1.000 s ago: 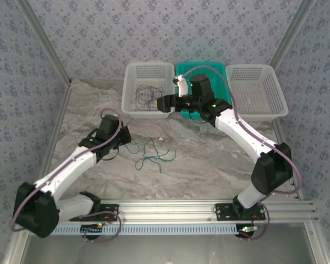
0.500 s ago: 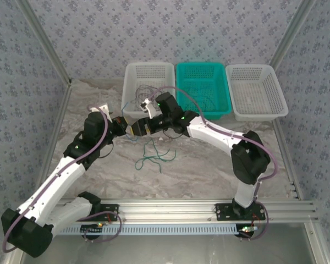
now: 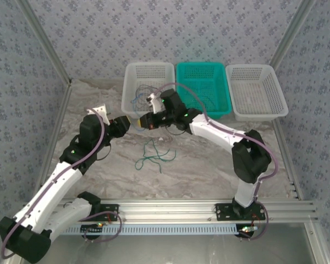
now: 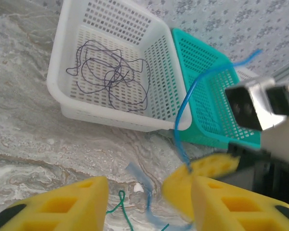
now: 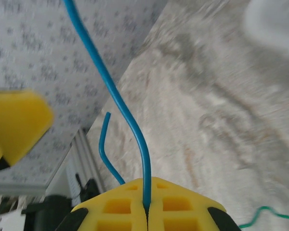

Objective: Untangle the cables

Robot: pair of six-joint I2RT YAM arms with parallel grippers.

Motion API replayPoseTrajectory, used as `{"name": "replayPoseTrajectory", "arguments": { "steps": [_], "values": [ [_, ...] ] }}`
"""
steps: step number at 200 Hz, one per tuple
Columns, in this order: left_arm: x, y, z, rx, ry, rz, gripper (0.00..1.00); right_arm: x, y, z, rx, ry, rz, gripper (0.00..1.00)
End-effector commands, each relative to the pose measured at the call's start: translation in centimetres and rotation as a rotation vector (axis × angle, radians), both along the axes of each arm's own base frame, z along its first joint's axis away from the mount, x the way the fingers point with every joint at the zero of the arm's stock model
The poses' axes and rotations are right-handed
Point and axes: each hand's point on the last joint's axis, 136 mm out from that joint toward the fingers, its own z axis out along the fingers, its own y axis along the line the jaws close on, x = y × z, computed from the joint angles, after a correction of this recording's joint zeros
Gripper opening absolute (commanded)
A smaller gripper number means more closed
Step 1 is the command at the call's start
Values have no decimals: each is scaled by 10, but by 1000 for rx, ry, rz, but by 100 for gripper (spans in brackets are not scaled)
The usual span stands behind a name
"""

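The blue cable [image 5: 120, 103] is pinched between the fingers of my right gripper [image 5: 146, 186], which is shut on it, and rises from there as a thin curved strand [image 4: 183, 110]. My left gripper [image 4: 149, 197] is open right beside it, with the right gripper's yellow fingers [image 4: 202, 178] just beyond its own. In the top view the two grippers, left [image 3: 124, 125] and right [image 3: 142, 122], face each other in front of the white basket. The green cable [image 3: 153, 154] lies loose on the table. The dark cable [image 4: 111, 77] sits coiled in the left white basket [image 4: 58, 72].
A teal basket [image 3: 223, 104] stands in the middle at the back and a second white basket [image 3: 257, 113] at its right. The marble-patterned table [image 3: 198, 159] spreads in front of them. Patterned walls close in at both sides.
My right arm swung from over the baskets across to the left gripper and shut on the blue cable. The left gripper, shut before, has opened.
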Motion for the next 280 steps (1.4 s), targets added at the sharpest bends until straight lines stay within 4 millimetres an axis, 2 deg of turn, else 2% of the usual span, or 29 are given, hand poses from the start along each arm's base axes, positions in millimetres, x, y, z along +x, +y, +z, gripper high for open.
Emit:
{"name": "replayPoseTrajectory", "arguments": {
  "steps": [1, 23, 44, 64, 71, 78, 83, 96, 112, 130, 154, 186, 208, 220, 253, 280],
  "values": [
    [-10, -10, 13, -17, -68, -88, 52, 53, -60, 19, -48, -98, -198, 0],
    [-23, -22, 10, -21, -57, -189, 52, 116, -136, 9, -156, -145, -430, 0],
    [-33, -32, -1, -25, -20, -257, 51, 168, -207, -20, -290, -116, -617, 0],
    [-39, -36, -8, -16, 2, -279, 51, 204, -253, -46, -361, -69, -722, 0],
    [-41, -37, -11, -7, 12, -281, 51, 213, -262, -53, -377, -43, -738, 11],
    [-42, -36, -15, 3, 25, -278, 51, 220, -268, -58, -389, -20, -741, 33],
    [-43, -35, -18, 13, 33, -274, 51, 223, -271, -60, -402, -1, -744, 43],
    [-43, -30, -26, 39, 60, -250, 52, 226, -276, -57, -444, 13, -751, 56],
    [-42, -22, -39, 68, 101, -211, 52, 224, -280, -39, -461, -20, -778, 68],
    [-40, -13, -57, 108, 173, -157, 53, 211, -279, -18, -421, -40, -794, 70],
    [-35, -7, -89, 169, 299, -101, 54, 183, -260, 16, -313, -81, -756, 70],
    [-26, -27, -126, 181, 414, -154, 54, 129, -204, 50, -180, -147, -555, 70],
    [-23, -37, -154, 252, 515, -166, 54, 94, -166, 54, -219, -224, -447, 73],
    [-23, -44, -167, 304, 549, -185, 54, 79, -151, 54, -257, -247, -397, 73],
    [-16, -63, -194, 381, 569, -223, 54, 54, -123, 51, -241, -246, -280, 73],
    [8, -71, -202, 426, 491, -226, 55, 43, -108, 49, -214, -226, -213, 73]
  ]
}}
